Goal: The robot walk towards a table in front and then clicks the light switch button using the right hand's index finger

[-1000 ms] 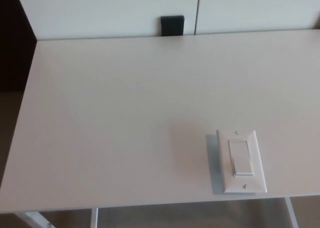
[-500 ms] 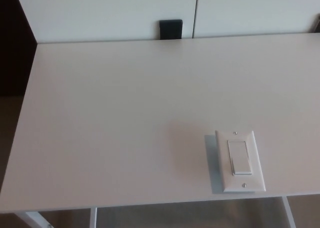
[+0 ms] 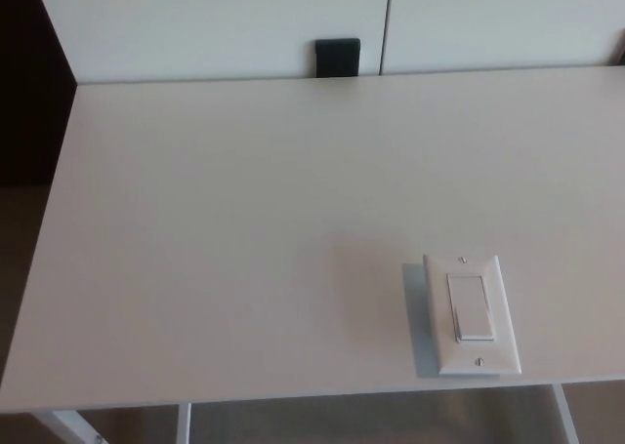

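Note:
A white light switch plate (image 3: 471, 314) lies flat on the white table (image 3: 225, 229), near the front edge at the right. Its rocker button (image 3: 470, 307) sits in the middle of the plate, with a small screw above and below it. Neither of my hands nor any part of my arms shows in the head view.
A small black block (image 3: 337, 57) stands behind the table's far edge against the white wall panels. Dark floor and shadow lie past the table's left edge (image 3: 39, 239). White table legs (image 3: 73, 426) show below the front edge.
The whole picture has shifted slightly, so the camera has moved a little; the switch and table stay as they were.

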`<state>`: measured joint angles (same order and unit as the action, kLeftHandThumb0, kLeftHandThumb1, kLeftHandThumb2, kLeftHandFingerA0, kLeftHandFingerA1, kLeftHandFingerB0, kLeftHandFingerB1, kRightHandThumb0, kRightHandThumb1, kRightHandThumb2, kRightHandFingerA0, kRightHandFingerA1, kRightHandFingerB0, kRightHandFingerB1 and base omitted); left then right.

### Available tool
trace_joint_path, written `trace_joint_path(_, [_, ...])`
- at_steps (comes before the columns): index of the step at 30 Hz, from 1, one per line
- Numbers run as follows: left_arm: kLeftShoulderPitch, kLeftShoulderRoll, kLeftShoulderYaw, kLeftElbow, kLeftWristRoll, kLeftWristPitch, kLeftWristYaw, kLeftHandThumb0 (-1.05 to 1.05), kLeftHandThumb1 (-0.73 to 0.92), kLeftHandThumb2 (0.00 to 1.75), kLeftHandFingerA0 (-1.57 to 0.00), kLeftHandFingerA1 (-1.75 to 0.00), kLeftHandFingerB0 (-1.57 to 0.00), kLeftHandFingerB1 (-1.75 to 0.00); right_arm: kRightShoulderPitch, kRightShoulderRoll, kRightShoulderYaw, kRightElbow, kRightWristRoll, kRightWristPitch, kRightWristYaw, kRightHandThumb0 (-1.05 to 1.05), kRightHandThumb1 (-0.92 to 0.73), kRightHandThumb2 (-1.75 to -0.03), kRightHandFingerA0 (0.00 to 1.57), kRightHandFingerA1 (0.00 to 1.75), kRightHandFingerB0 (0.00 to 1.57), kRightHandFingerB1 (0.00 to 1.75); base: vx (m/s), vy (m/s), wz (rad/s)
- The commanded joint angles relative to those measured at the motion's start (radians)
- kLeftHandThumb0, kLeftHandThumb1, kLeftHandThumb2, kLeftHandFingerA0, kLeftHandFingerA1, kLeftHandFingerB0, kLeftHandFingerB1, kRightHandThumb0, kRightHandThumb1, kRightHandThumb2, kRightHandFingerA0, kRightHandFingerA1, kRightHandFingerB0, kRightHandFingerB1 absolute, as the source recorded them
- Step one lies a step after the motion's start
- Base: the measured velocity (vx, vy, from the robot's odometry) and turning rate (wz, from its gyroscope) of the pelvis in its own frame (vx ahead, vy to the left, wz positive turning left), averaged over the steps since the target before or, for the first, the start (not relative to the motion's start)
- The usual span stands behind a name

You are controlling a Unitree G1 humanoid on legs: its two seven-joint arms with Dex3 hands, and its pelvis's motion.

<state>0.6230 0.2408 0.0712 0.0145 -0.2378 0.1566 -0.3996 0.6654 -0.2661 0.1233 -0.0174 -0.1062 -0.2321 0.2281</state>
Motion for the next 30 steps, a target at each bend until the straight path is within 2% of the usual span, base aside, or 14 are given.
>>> trace_joint_path(1, [-0.013, 0.014, 0.014, 0.013, 0.009, -0.002, -0.003, -0.10, 0.61, 0.58, -0.51, -0.46, -0.48, -0.40, 0.152, -0.037, 0.019, -0.265, 0.085, -0.061, 0.069, -0.44, -0.63, -0.59, 0.54, 0.67, 0.44, 0.56, 0.00, 0.000, 0.00])
trace_joint_path(6, [-0.015, 0.013, 0.018, 0.005, 0.007, 0.020, 0.007, -0.09, 0.61, 0.57, -0.50, -0.46, -0.47, -0.39, 0.278, -0.093, 0.022, -0.520, 0.097, -0.123, 0.096, -0.46, -0.62, -0.59, 0.61, 0.69, 0.45, 0.56, 0.00, 0.000, 0.00])
trace_joint_path(13, [-0.021, 0.012, 0.026, 0.012, -0.007, 0.007, -0.008, -0.09, 0.62, 0.57, -0.48, -0.46, -0.45, -0.39, 0.396, -0.132, -0.036, -0.838, 0.115, -0.147, 0.099, -0.36, -0.54, -0.60, 0.64, 0.76, 0.48, 0.63, 0.00, 0.000, 0.00])
trace_joint_path(15, [-0.021, 0.016, 0.025, 0.010, -0.003, 0.000, -0.011, -0.10, 0.61, 0.57, -0.48, -0.46, -0.45, -0.39, 0.425, -0.136, -0.071, -0.921, 0.114, -0.113, 0.098, -0.39, -0.53, -0.59, 0.61, 0.76, 0.47, 0.63, 0.00, 0.000, 0.00])
trace_joint_path(16, [-0.021, 0.017, 0.025, 0.011, -0.002, -0.002, -0.012, -0.11, 0.61, 0.57, -0.49, -0.46, -0.46, -0.40, 0.436, -0.131, -0.088, -0.953, 0.110, -0.114, 0.092, -0.43, -0.55, -0.62, 0.53, 0.79, 0.44, 0.64, 0.00, 0.000, 0.00])
trace_joint_path(17, [-0.022, 0.019, 0.024, 0.014, 0.002, -0.006, -0.013, -0.12, 0.60, 0.57, -0.49, -0.46, -0.46, -0.40, 0.427, -0.118, -0.107, -0.961, 0.102, -0.145, 0.079, -0.38, -0.50, -0.60, 0.59, 0.75, 0.51, 0.65, 0.00, 0.000, 0.00])
trace_joint_path(18, [-0.023, 0.022, 0.021, 0.017, 0.010, -0.012, -0.012, -0.12, 0.60, 0.57, -0.50, -0.46, -0.46, -0.39, 0.405, -0.096, -0.136, -0.964, 0.082, -0.191, 0.060, -0.35, -0.50, -0.60, 0.58, 0.74, 0.50, 0.65, 0.00, 0.000, 0.00])
trace_joint_path(21, [-0.027, 0.023, 0.026, 0.012, 0.009, -0.002, -0.006, -0.10, 0.60, 0.57, -0.51, -0.46, -0.47, -0.40, 0.366, -0.066, -0.172, -1.007, 0.028, -0.180, 0.038, -0.34, -0.49, -0.61, 0.59, 0.76, 0.49, 0.67, 0.00, 0.000, 0.00])
trace_joint_path(22, [-0.027, 0.021, 0.026, 0.012, 0.009, -0.003, -0.005, -0.11, 0.60, 0.57, -0.52, -0.46, -0.48, -0.40, 0.336, -0.040, -0.192, -1.019, -0.028, -0.171, 0.018, -0.46, -0.37, -0.88, 0.59, 0.76, 0.45, 0.67, 0.00, 0.000, 0.00])
trace_joint_path(24, [-0.025, 0.020, 0.027, 0.009, 0.011, -0.002, -0.003, -0.11, 0.60, 0.57, -0.52, -0.46, -0.48, -0.40, 0.296, -0.002, -0.224, -1.030, -0.120, -0.154, -0.003, -0.47, -0.37, -0.88, 0.57, 0.75, 0.44, 0.66, 0.00, 0.000, 0.00])
trace_joint_path(27, [-0.021, 0.021, 0.026, 0.006, 0.013, -0.003, -0.005, -0.11, 0.59, 0.57, -0.52, -0.46, -0.48, -0.40, 0.257, 0.034, -0.230, -1.022, -0.178, -0.152, -0.012, -0.46, -0.37, -0.87, 0.52, 0.72, 0.45, 0.66, 0.00, 0.000, 0.00])
trace_joint_path(28, [-0.021, 0.021, 0.026, 0.006, 0.014, -0.004, -0.005, -0.10, 0.60, 0.57, -0.52, -0.46, -0.48, -0.40, 0.241, 0.042, -0.226, -1.015, -0.190, -0.152, -0.014, -0.45, -0.55, -0.58, 0.52, 0.68, 0.50, 0.63, 0.00, 0.000, 0.00])
trace_joint_path(30, [-0.025, 0.024, 0.030, 0.009, 0.015, -0.011, -0.006, -0.10, 0.60, 0.57, -0.51, -0.46, -0.48, -0.40, 0.165, 0.062, -0.210, -0.979, -0.260, -0.154, -0.029, -0.45, -0.55, -0.57, 0.48, 0.65, 0.49, 0.62, 0.00, 0.000, 0.00])
